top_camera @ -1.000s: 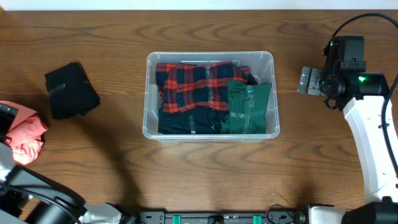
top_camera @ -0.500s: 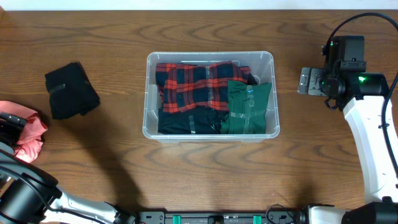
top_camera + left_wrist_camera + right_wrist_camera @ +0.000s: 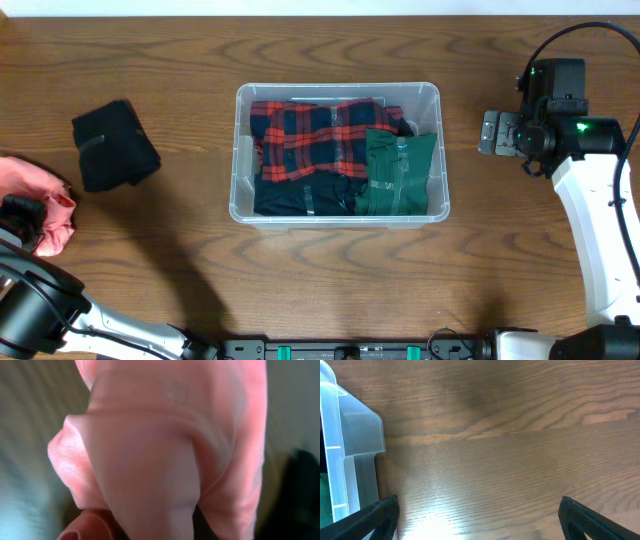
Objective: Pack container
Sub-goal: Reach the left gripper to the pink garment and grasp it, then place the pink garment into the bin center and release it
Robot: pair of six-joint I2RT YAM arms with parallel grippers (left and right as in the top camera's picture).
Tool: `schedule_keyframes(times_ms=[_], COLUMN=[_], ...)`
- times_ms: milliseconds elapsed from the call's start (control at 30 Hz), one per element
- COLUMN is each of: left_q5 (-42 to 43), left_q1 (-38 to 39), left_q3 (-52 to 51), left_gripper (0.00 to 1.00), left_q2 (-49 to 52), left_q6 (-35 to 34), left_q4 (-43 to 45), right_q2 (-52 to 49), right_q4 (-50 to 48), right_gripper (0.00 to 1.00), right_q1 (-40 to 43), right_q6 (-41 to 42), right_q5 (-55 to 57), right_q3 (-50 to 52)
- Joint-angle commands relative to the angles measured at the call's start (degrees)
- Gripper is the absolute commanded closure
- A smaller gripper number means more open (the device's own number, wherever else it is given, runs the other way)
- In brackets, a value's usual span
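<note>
The clear container (image 3: 340, 88) stands mid-table, holding a red plaid garment (image 3: 315, 130), dark clothes and a green garment (image 3: 398, 175). At the far left edge my left gripper (image 3: 22, 218) is shut on a bunched pink cloth (image 3: 45, 195). That pink cloth (image 3: 165, 435) fills the left wrist view and hides the fingers. My right gripper (image 3: 477, 515) is open over bare wood right of the container (image 3: 350, 460), with nothing between its fingers; overhead, the right gripper (image 3: 497, 132) stands apart from the bin.
A folded black garment (image 3: 115, 145) lies on the table to the left, between the pink cloth and the container. The right arm (image 3: 600, 220) runs along the right side. The table's front edge carries the arm mounts.
The left gripper has shut on the pink cloth, which is now more bunched. The right arm and the container's contents have not moved.
</note>
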State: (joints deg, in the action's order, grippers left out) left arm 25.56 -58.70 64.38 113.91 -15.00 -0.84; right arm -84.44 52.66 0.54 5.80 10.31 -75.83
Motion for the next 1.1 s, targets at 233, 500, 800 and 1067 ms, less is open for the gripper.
schedule_keyframes(times_ms=[233,500,800,1067], left_q5=[19.04,21.42,19.12,4.5], left_q1=[7.52,29.64,61.83,81.48], left_q3=[-0.26,-0.28,-0.28,-0.39], left_gripper=[0.94,0.94,0.94,0.94], left_q2=[-18.05,-30.91,-30.88,-26.08], left_q6=[-10.27,-8.7,-1.09,-1.14], left_q4=[-0.39,-5.99,-14.78,-17.42], right_q2=[-0.09,-0.09,-0.09,-0.09], right_q4=[0.07,0.72,0.94,0.96], right_gripper=[0.01,0.01,0.01,0.01], right_q1=[0.22,0.26,0.26,0.26], right_q6=[-0.76,-0.07,-0.02,-0.02], right_q5=[0.2,0.2,-0.17,-0.7], right_q3=[0.13,0.13,0.13,0.13])
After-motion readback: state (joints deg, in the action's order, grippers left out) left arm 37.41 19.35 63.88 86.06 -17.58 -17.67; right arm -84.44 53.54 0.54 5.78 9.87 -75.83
